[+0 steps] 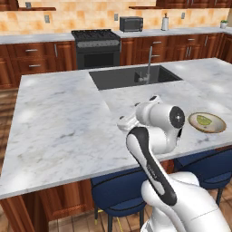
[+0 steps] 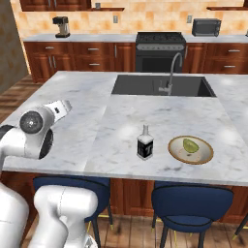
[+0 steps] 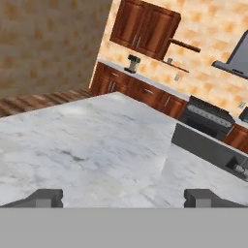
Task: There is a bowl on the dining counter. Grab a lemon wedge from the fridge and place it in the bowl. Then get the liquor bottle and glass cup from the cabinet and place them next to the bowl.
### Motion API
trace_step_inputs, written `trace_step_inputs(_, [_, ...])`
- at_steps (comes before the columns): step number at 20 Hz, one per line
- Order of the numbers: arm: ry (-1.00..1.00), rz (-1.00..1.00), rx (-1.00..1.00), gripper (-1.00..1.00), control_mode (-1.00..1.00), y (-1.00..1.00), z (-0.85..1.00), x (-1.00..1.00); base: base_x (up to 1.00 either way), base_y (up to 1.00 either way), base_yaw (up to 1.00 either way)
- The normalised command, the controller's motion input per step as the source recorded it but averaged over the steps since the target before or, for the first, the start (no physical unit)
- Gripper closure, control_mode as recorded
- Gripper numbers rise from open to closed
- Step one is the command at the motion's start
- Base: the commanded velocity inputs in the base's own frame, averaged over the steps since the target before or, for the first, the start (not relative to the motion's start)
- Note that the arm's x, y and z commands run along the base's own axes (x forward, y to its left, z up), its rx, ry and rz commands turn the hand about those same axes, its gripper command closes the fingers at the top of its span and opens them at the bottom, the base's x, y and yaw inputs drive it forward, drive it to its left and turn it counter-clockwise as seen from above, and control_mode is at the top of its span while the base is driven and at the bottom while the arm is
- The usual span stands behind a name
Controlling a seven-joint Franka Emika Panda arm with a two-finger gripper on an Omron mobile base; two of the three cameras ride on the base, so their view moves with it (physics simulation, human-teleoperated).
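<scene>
A shallow tan bowl point(image 2: 206, 154) rests near the front edge of the marble dining counter point(image 2: 77, 111), and a green lemon wedge point(image 2: 190, 144) lies inside it. The same bowl point(image 1: 219, 128) and wedge point(image 1: 205, 120) appear at the right of the left base view. Just left of the bowl stands the liquor bottle point(image 2: 145, 143), upright, light with a dark label. My gripper point(image 3: 123, 197) hovers low over the counter's left part, well away from bottle and bowl. It is open, fingertips point(image 3: 48, 197) wide apart, nothing between them. In the right base view the gripper point(image 2: 67, 104) points across the counter.
A dark sink point(image 2: 162, 85) with a faucet point(image 2: 170, 72) is set into the counter's far side. Blue stools point(image 2: 191, 203) stand under the front edge. Along the back wall are a stove point(image 2: 160, 48), microwave point(image 2: 206, 27), coffee machine point(image 2: 60, 26) and wooden cabinets point(image 3: 145, 29).
</scene>
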Motion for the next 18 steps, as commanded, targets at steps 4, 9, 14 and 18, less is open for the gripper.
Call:
trace_step_inputs(4, [0.12,-0.04,0.0,-1.0,-1.0,0.04,-0.25,-0.1,0.0,0.0,0.0])
trace_step_inputs(9, [0.01,0.0,0.0,-1.0,1.0,0.08,-0.06,-0.08,-0.11,0.76,-0.07])
trace_step_inputs(14, [0.0,0.0,0.0,-1.0,1.0,0.0,0.0,0.0,0.0,1.0,-0.18])
trace_step_inputs(18, [0.0,0.0,0.0,-1.0,1.0,0.0,0.0,0.0,0.0,1.0,-0.15])
